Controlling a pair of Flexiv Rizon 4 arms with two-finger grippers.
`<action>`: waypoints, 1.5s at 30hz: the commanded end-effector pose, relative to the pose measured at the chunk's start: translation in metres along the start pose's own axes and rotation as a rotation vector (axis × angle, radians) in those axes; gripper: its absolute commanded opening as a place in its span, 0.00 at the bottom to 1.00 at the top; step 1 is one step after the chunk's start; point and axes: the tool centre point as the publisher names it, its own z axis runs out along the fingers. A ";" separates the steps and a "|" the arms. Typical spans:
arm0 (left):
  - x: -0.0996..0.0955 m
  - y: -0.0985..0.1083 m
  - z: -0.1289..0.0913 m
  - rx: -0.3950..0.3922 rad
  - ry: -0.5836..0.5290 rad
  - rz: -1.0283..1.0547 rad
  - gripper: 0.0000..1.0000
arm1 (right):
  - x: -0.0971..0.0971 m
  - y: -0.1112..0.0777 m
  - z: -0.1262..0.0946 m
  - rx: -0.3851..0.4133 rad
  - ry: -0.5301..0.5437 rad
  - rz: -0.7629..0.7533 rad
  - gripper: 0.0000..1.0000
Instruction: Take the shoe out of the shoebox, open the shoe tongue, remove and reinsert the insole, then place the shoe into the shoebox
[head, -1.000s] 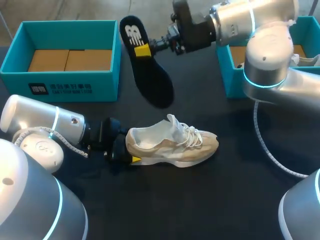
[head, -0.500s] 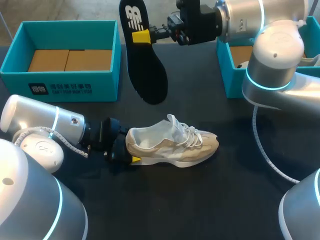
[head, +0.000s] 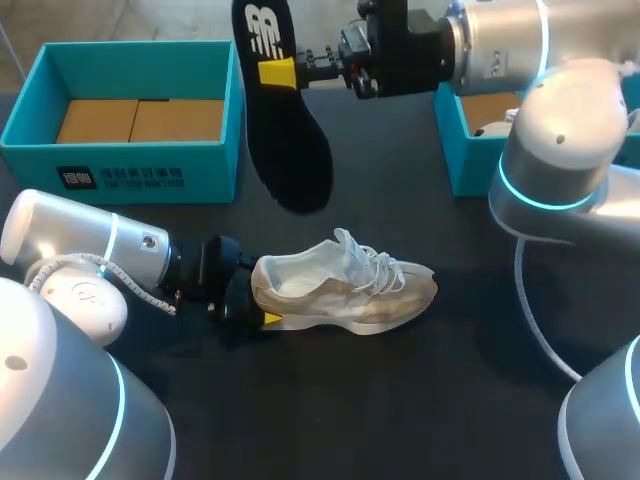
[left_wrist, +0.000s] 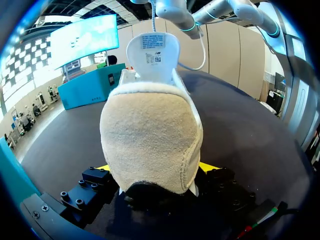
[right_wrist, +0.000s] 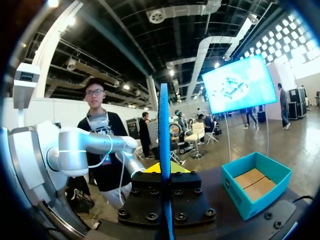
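A beige and white shoe (head: 345, 285) lies on its sole on the dark table, toe pointing right. My left gripper (head: 252, 300) holds its heel from both sides. In the left wrist view the suede heel (left_wrist: 150, 135) fills the space between the yellow fingertips (left_wrist: 207, 165). My right gripper (head: 285, 72) is shut on the black insole (head: 285, 130) near its heel end and holds it in the air above the table, behind the shoe, toe end hanging down. In the right wrist view the insole (right_wrist: 164, 140) stands edge-on between the fingers.
A teal shoebox (head: 130, 170) with a cardboard insert stands at the back left. A second teal box (head: 455, 150) at the back right holds something white (head: 490, 128). My right arm crosses above that box.
My right gripper has raised the insole higher and a little to the left. The shoe and my left arm have stayed where they were.
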 end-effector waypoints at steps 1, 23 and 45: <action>0.001 0.002 -0.001 -0.004 -0.001 0.001 0.00 | 0.003 -0.002 0.000 -0.004 -0.008 -0.001 0.00; 0.001 0.002 -0.001 -0.004 -0.001 0.001 0.00 | 0.033 0.010 -0.042 0.020 0.015 0.266 0.00; 0.001 0.002 -0.001 -0.004 -0.001 0.001 0.00 | 0.120 0.016 -0.071 0.021 -0.055 0.542 0.00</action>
